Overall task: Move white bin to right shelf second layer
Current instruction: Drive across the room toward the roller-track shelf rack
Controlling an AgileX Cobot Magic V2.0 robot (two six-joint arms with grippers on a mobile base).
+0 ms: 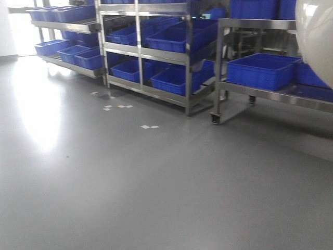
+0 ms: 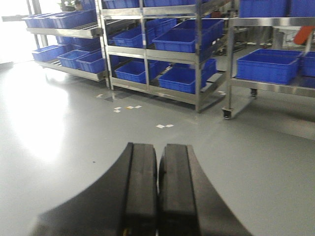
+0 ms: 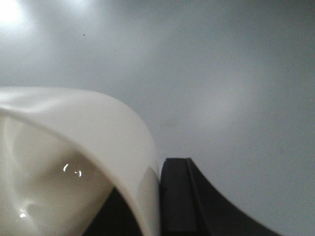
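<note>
Plainly, we have the white bin (image 3: pixel 74 128) in the right gripper (image 3: pixel 147 184). Its two black fingers (image 3: pixel 179 196) are clamped on the tub's wall, one outside and the other dark against the inner face. We see cream-white, glossy plastic with a thick rim that rolls over in a smooth curve, and small glints of light in the hollow inside. The bin is held up clear of the grey floor (image 3: pixel 236 73). From the front view the bin's rounded pale side (image 1: pixel 317 36) bulges in at the top right corner. There it overlaps the right shelf (image 1: pixel 270 92), a steel rack on castors bearing a blue crate (image 1: pixel 260 70). Our left gripper (image 2: pixel 157 187) points over the floor toward the racks (image 2: pixel 147 54), its pads (image 2: pixel 142 187) pressed together.
</note>
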